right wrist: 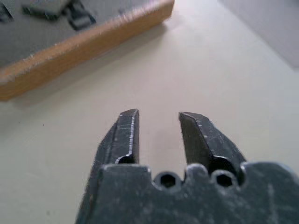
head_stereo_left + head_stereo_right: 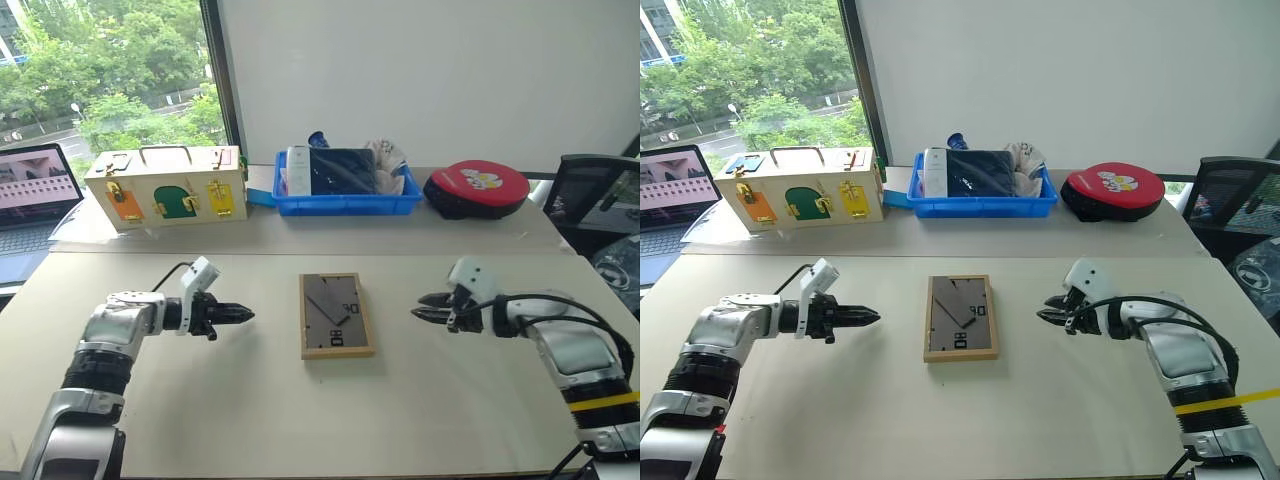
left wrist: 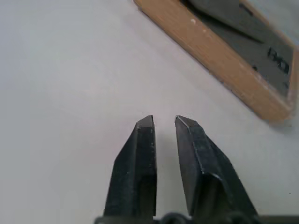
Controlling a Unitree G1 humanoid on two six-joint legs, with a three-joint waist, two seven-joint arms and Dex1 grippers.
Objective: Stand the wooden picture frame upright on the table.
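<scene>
While it lay flat with its dark back panel facing up, the wooden picture frame (image 2: 337, 315) sat at the middle of the table (image 2: 300, 420), its long sides running away from the robot and its fold-out stand pressed against the panel. Nothing held it. The left gripper (image 2: 243, 315) hovered at the frame's nine o'clock, apart from the wood and pointing toward it; the left wrist view showed its two black fingers (image 3: 140, 168) parted by a narrow gap and empty, with the frame's light-wood edge ahead of the tips. The right gripper (image 2: 424, 307) hung at the frame's three o'clock, also clear of the frame and aimed at it; its fingers (image 1: 124, 137) stood somewhat wider apart in the right wrist view and gripped nothing, bare tabletop showing between them. Farther out, at about twelve o'clock from the frame along the table's far side, a blue tray (image 2: 345, 203) held a dark pouch and other small items. At roughly eleven o'clock stood a cream wooden box (image 2: 165, 188) with orange, green and yellow doors and brass latches. A red round case (image 2: 477, 188) lay at about one o'clock, near the wall. A laptop (image 2: 35, 195) stood open at ten o'clock beside the window, and a black mesh chair (image 2: 598, 200) stood at two o'clock beyond the table's edge.
</scene>
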